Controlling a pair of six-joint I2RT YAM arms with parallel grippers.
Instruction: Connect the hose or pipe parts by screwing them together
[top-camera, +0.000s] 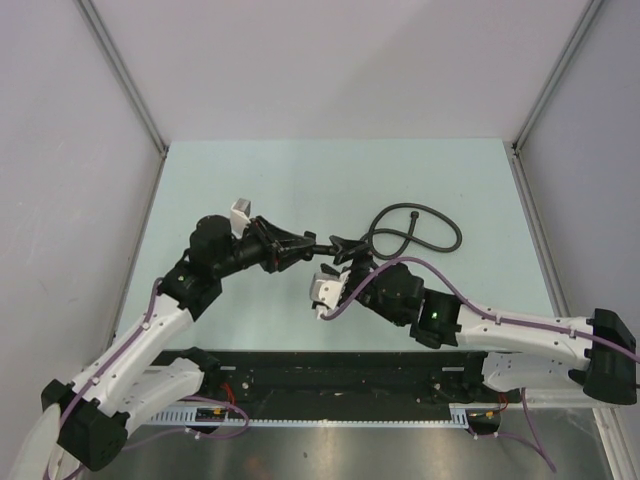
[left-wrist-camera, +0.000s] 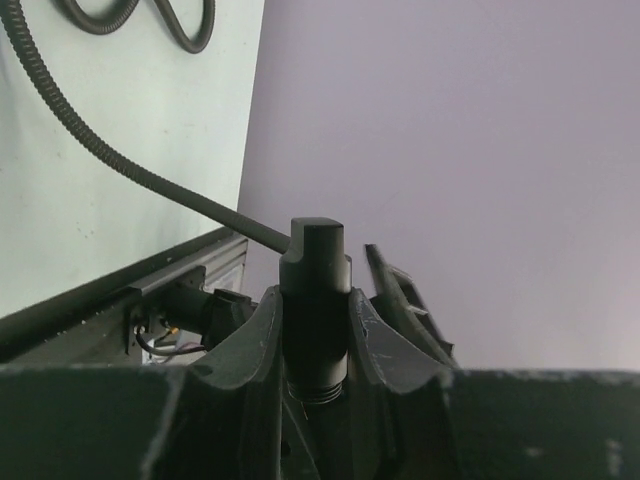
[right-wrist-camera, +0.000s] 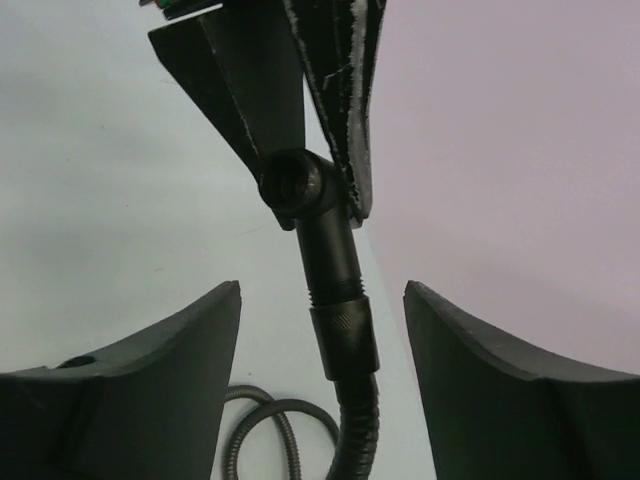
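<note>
A short black pipe fitting (left-wrist-camera: 314, 290) stands between the fingers of my left gripper (left-wrist-camera: 314, 300), which is shut on it. Its threaded end (right-wrist-camera: 332, 270) meets the knurled black collar (right-wrist-camera: 345, 335) of the dark ribbed hose (right-wrist-camera: 355, 440). My right gripper (right-wrist-camera: 322, 290) is open, its fingers (right-wrist-camera: 170, 350) on either side of the collar without touching it. From above, both grippers meet at mid-table: left gripper (top-camera: 315, 244), right gripper (top-camera: 345, 252). The hose (top-camera: 412, 207) loops on the table behind them.
The pale green table (top-camera: 300, 180) is walled by plain panels on three sides. A black rail with wiring (top-camera: 330, 375) runs along the near edge between the arm bases. Purple cables (top-camera: 470, 300) follow both arms.
</note>
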